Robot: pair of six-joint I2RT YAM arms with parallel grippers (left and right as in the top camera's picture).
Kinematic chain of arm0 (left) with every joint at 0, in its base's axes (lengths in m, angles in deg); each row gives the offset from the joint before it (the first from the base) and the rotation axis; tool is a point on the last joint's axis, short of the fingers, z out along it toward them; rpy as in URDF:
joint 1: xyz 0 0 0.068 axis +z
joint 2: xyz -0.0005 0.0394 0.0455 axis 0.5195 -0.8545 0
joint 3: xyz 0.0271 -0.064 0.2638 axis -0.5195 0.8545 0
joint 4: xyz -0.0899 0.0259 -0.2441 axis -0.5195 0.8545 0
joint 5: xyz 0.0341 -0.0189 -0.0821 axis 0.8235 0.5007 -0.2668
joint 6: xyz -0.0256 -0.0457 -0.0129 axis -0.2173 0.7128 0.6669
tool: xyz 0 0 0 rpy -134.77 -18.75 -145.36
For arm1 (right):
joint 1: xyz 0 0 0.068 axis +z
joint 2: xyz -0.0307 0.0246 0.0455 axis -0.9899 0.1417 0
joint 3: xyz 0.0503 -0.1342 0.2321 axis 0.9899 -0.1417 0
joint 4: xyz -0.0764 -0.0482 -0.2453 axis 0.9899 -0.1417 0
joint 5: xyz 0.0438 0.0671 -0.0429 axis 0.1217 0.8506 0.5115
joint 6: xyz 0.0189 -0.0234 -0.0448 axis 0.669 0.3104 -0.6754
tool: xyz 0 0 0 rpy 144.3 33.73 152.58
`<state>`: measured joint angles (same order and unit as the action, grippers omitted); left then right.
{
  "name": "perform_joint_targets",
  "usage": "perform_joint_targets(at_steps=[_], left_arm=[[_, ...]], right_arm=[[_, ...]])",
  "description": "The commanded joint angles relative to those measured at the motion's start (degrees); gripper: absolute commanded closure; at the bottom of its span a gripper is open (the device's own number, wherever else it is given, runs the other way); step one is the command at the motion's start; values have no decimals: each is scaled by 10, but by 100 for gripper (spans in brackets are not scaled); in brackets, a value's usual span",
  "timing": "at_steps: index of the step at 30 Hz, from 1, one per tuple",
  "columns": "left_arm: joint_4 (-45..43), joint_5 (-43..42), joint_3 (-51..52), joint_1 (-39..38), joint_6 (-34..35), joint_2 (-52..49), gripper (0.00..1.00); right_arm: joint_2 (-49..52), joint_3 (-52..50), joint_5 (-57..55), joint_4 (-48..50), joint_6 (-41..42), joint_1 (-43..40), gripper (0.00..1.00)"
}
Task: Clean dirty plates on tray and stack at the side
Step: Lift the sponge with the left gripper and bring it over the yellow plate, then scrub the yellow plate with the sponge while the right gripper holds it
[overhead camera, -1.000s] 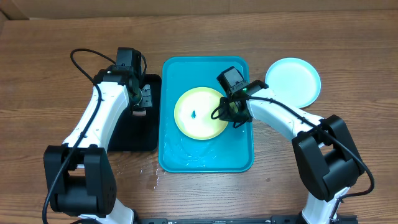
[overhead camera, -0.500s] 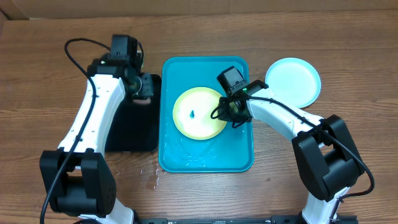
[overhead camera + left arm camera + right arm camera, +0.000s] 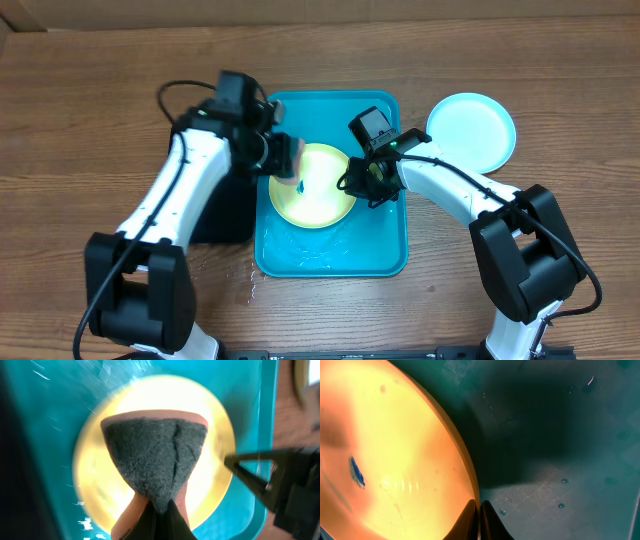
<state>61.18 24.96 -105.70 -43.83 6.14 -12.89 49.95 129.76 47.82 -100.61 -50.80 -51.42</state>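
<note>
1. One table (image 3: 90, 120); open wood at the left and front.
2. Two trays: the turquoise tray (image 3: 330, 255), its near quarter bare and wet; black tray (image 3: 225, 215) against its left rim.
3. Two plates seen: yellow plate (image 3: 320, 200) in the tray's middle; blue plate (image 3: 471, 130) on the table, right of the tray, apart from it.
4. Right gripper (image 3: 479, 515) stays pinched on the yellow plate's right rim.
5. Left gripper (image 3: 159, 520), clamped on one sponge (image 3: 155, 455), has swung from the black tray to over the yellow plate.
6. One blue smudge (image 3: 356, 471) on the yellow plate.
</note>
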Motion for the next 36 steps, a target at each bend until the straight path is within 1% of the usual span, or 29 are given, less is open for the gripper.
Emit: perform_joint_targets(at_steps=[1,2,3,4,6,9,12,15,23,29,33,34,36], left_arm=[[-43,-6,40,-33,-2,10,96],[-58,-6,49,-40,-2,10,96],[-70,-3,55,-48,-2,10,96],[-76,10,58,-54,5,10,96],[-80,51,58,-66,26,10,96],[-83,81,58,-78,35,10,96],[-81,89,58,-83,35,10,96],[-81,122,57,-81,47,10,96],[-75,123,47,-79,54,10,96],[-65,161,51,-86,54,2,96],[-65,160,51,-86,56,-13,96],[-65,152,51,-86,56,-18,95],[-65,134,51,-87,56,-25,83]], right_arm=[[2,1,-1,3,7,4,95],[2,1,-1,3,7,4,94],[2,0,-2,3,7,4,90],[2,-2,-6,4,7,4,87],[2,-11,-13,12,7,4,86],[2,-26,-21,26,7,4,86],[2,-29,-20,30,7,4,89],[2,-29,-20,30,7,4,91],[2,-29,-20,30,7,4,92],[2,-29,-20,30,7,4,92],[2,-29,-20,30,7,4,92],[2,-29,-20,30,7,4,92],[2,-29,-20,30,7,4,92]])
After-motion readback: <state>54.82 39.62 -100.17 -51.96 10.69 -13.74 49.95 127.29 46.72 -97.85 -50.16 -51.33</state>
